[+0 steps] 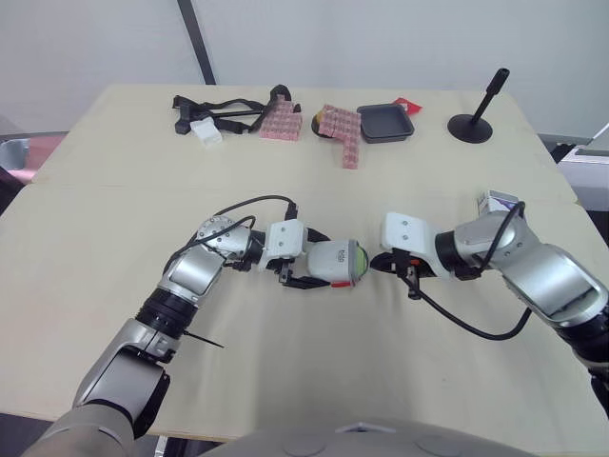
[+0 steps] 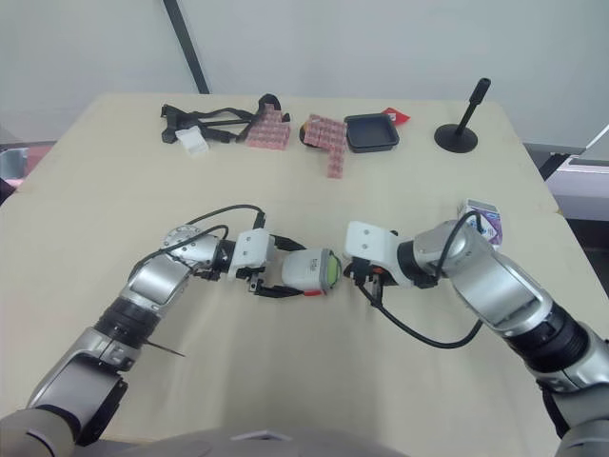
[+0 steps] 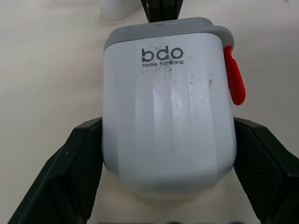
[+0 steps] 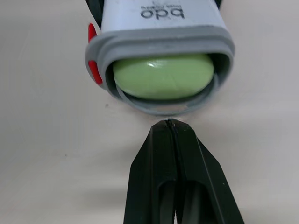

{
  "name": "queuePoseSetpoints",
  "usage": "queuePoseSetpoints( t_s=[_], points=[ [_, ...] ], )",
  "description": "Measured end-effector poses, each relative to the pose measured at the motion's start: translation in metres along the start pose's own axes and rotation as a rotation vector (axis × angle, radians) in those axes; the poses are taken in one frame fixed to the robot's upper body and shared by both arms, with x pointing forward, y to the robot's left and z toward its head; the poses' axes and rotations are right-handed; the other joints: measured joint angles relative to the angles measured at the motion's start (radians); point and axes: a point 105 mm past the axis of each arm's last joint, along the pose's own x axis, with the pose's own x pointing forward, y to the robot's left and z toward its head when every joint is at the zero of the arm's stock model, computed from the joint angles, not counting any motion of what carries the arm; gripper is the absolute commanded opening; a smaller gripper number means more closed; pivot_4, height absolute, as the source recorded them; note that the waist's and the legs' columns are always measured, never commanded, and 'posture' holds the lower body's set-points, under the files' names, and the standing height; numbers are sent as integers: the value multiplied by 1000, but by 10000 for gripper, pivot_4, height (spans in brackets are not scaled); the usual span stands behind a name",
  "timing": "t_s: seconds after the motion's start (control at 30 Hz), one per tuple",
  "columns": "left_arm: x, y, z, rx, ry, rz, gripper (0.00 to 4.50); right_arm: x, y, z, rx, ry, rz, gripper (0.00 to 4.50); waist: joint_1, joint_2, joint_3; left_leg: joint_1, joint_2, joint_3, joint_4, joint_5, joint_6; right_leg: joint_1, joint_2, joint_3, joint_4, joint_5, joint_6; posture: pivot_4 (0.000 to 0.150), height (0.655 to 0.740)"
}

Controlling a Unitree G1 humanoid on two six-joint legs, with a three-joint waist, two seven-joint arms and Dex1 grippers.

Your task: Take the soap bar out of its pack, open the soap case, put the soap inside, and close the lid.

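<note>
Beige bench (image 1: pixel 114 314), pale wall (image 1: pixel 381 38); the left tool (image 1: pixel 316 263) gripped the soap case (image 3: pixel 166 107), the right tool (image 4: pixel 171 126), pinched together, facing its soap (image 4: pixel 163 77).

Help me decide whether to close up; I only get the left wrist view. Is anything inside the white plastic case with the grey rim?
Observer: Yes, a pale green oval soap bar sits inside the white plastic case, showing through its open end.
Operator: Where is the right gripper?
Observer: The right gripper is shut, its tips just before that open end.
Operator: And the pack?
Observer: A small white and purple carton stands on the beige table beside the right arm.
</note>
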Motion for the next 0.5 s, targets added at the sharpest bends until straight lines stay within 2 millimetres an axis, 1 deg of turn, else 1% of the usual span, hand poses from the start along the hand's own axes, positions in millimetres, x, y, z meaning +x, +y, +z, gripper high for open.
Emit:
queuePoseSetpoints(
  t_s=[0.13, 0.2, 0.27, 0.37, 0.43, 0.5],
  points=[
    [-5, 3, -2, 13, 13, 8, 34637, -15, -1, -14, 126, -50, -43, 306, 5, 0, 0, 0, 0, 0, 0, 0, 0, 0, 0, 0, -1, 0, 0, 1500, 7400],
    [-8, 5, -3, 16, 20, 16, 34637, -22, -3, -15, 202, -115, -70, 306, 3, 0, 0, 0, 0, 0, 0, 0, 0, 0, 0, 0, -1, 0, 0, 1500, 7400],
    [-9, 6, -4, 21, 20, 21, 34637, -28, -5, -14, 304, -204, -91, 5456, 0, 0, 0, 0, 0, 0, 0, 0, 0, 0, 0, 0, -1, 0, 0, 1500, 7400],
    [-9, 7, -3, 43, 11, 33, 34637, -33, -2, -12, 445, -289, -73, 14892, -1, 0, 0, 0, 0, 0, 0, 0, 0, 0, 0, 0, -1, 0, 0, 1500, 7400],
    [-9, 9, -1, 62, 0, 51, 34637, -34, 2, -12, 533, -323, -49, 21436, -1, 0, 0, 0, 0, 0, 0, 0, 0, 0, 0, 0, -1, 0, 0, 1500, 7400],
    [-10, 13, 3, 89, -21, 85, 34637, -33, 11, -10, 652, -351, 19, 27799, 0, 0, 0, 0, 0, 0, 0, 0, 0, 0, 0, 0, -1, 0, 0, 1500, 7400]
  ],
)
